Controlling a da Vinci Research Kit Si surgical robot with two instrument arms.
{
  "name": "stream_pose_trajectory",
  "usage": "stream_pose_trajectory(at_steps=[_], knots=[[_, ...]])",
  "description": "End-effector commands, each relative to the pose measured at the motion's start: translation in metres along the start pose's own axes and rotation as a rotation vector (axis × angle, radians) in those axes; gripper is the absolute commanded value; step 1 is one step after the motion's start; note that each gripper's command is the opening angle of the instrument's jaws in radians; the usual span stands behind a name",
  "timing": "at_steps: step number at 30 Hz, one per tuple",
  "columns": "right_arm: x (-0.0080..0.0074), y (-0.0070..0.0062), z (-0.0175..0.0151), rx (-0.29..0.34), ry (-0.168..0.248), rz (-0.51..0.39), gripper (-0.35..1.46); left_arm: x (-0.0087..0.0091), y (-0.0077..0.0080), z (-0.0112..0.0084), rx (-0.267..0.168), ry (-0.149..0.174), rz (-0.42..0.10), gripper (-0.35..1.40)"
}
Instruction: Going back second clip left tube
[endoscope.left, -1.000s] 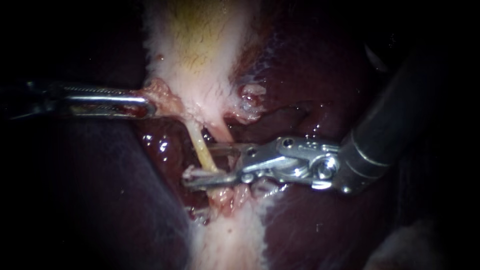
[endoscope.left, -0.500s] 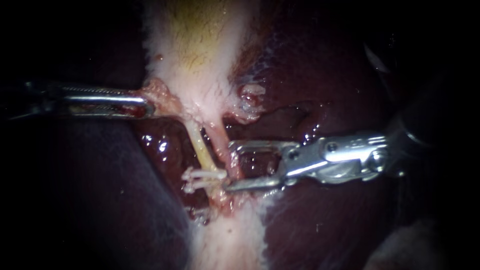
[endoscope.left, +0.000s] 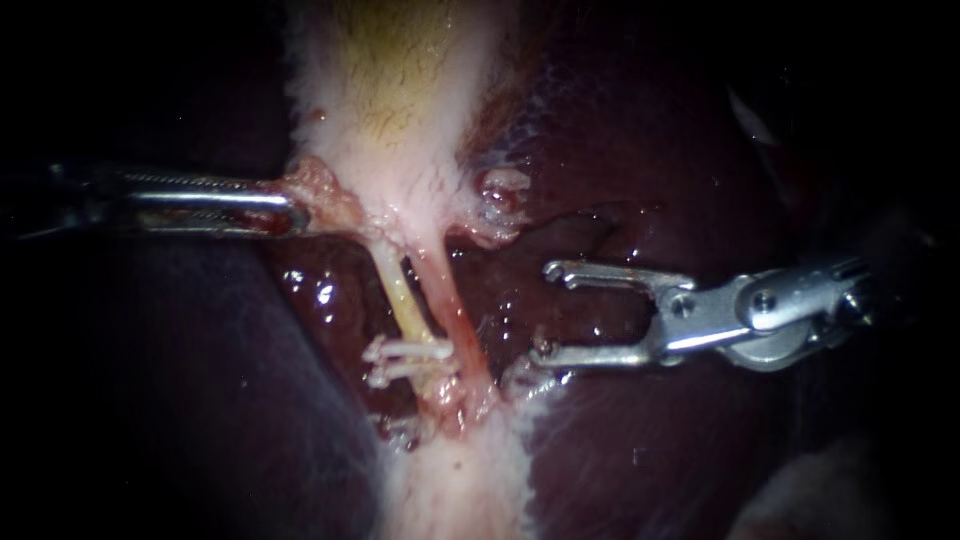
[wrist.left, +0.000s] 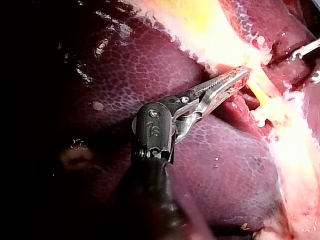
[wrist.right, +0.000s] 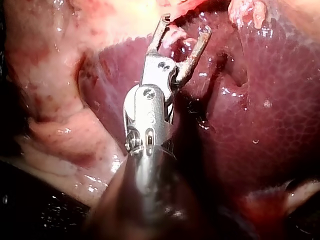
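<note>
1. Two instruments are in view. The left instrument (endoscope.left: 298, 212) enters from the left edge of the endoscope view, in the upper half. The right instrument (endoscope.left: 545, 312) enters from the right edge at mid-height.
2. The left instrument's jaws are pressed together, pinching a flap of pink tissue (endoscope.left: 322, 190) at the gallbladder's (endoscope.left: 400, 90) lower left edge. The left wrist view shows the toothed jaws (wrist.left: 239, 78) closed on that flap.
3. The right instrument's jaws are spread wide with nothing between them. They lie over dark red liver (endoscope.left: 680, 450), right of centre and apart from both tubes. The right wrist view shows the same empty fork (wrist.right: 186, 25).
4. Two tubes run downward from the gallbladder at frame centre: the yellowish left tube (endoscope.left: 400, 298) and, just beside it, the pinker right tube (endoscope.left: 452, 315).
5. Two white clips cross the left tube near its lower end, one just below the other: the upper clip (endoscope.left: 412, 349) and the lower clip (endoscope.left: 398, 371). Neither instrument touches them.
</note>
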Motion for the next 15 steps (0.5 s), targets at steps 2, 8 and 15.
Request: stream_pose_trajectory(at_steps=[2, 8, 15], knots=[[0.0006, 0.0007, -0.0008, 0.004, 0.002, -0.009, 0.49, 0.0, 0.0, 0.0, 0.0, 0.0, 0.0, -0.35], [0.002, 0.0021, -0.0029, 0.034, 0.007, -0.026, 0.49, 0.0, 0.0, 0.0, 0.0, 0.0, 0.0, -0.35], [0.0024, 0.0025, -0.0039, 0.11, 0.018, -0.04, 0.5, -0.0002, -0.0002, 0.0001, 0.0, 0.0, 0.001, -0.35]])
